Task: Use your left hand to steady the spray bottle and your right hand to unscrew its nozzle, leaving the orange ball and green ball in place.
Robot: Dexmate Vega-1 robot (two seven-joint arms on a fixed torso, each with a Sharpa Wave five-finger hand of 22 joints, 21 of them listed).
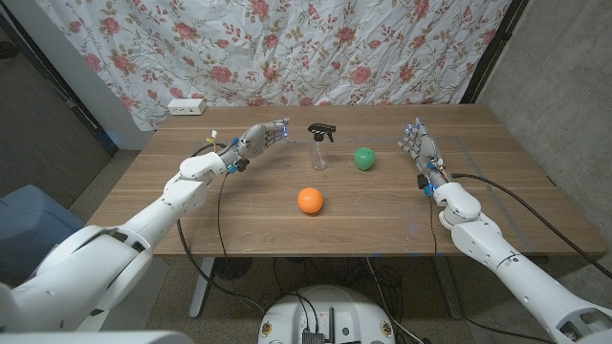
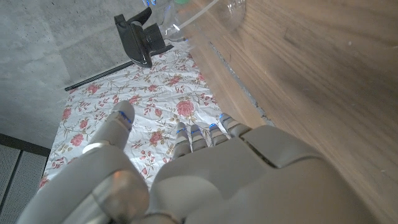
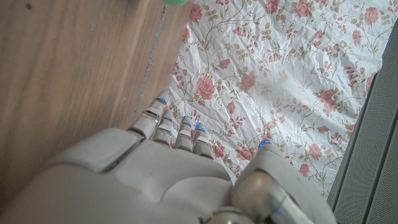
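The worktop [image 1: 239, 215] is brown wood with a straight grain, standing before a crumpled white curtain [image 1: 287, 48] printed with pink roses; a grey concrete wall [image 1: 564, 86] rises to the robot's right of it, and a white power strip [image 1: 186, 106] lies at the far left corner.

The bottle [image 1: 320, 150] stands upright near the middle of the worktop, a small clear plastic body under a black trigger nozzle [image 1: 321, 131]. The green ball [image 1: 363, 158] sits just to the right of the bottle, apart from it. The orange ball [image 1: 310, 200] lies nearer the robot than the bottle, a little to its left, also apart. Both balls are smooth and round.

The left hand [image 1: 260, 139] hovers to the left of the bottle, its fingers [image 1: 280, 126] stretched toward it, released, not touching it and holding nothing. In the left wrist view the grey, hard-shelled fingers [image 2: 193, 134] reach out with the thumb apart, the nozzle [image 2: 138, 38] beyond them.

The right hand [image 1: 419, 148] stands well to the right of the bottle, past the green ball, fingers [image 1: 413, 134] extended and loose, grasping nothing. The right wrist view shows its fingers [image 3: 168, 124] above the worktop's edge.
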